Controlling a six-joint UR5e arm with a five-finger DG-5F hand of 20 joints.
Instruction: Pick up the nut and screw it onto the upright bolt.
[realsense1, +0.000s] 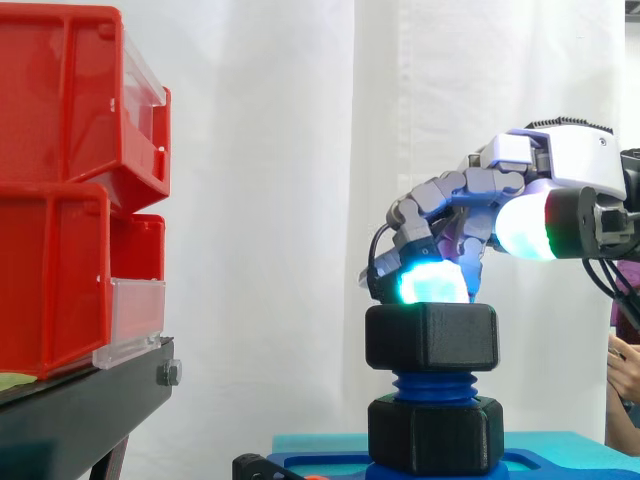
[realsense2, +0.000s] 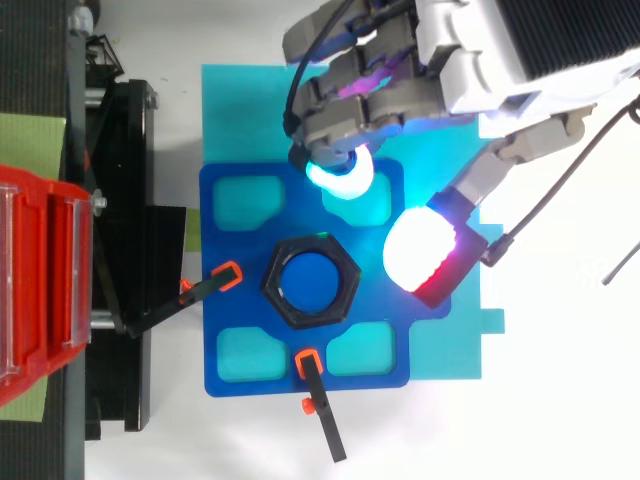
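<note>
Hand (realsense1: 470, 195) (realsense2: 400, 80): the fingers are bent downward and spread well away from the thumb, and they grip nothing. One fingertip pad (realsense1: 432, 282) (realsense2: 340, 178) glows cyan; the thumb pad (realsense1: 525, 225) (realsense2: 422, 250) glows white, with green and red at its edge. Nut (realsense1: 432, 337) (realsense2: 271, 284): black, hexagonal, sitting level on the top threads of the bolt (realsense1: 432, 385) (realsense2: 308, 282), which is blue and upright. In the side view the nut lies directly under the cyan pad, so close that touching or not cannot be told. The top view places it clear of the pad and beside the thumb pad, with bare fixture showing between. The side view alone shows the stack below the fingers: nut, exposed blue threads, then a second black hexagonal collar (realsense1: 435, 432) at the bolt's foot. From above these merge into one hexagon ringing the blue bolt end. Fixture plate (realsense2: 230, 340): dark blue with cyan pockets, one of them under the cyan pad, and resting on a cyan mat (realsense2: 230, 100). Two black clamps with orange tips (realsense2: 225, 278) (realsense2: 310, 360) point at the nut from the sides away from the fingers. Red bins (realsense1: 60, 200) (realsense2: 30, 290) sit on a black stand (realsense1: 80, 400), well apart from the fingers, beyond the nut. A person's hand (realsense1: 625, 368) shows below the wrist, at the edge of the side view.
</note>
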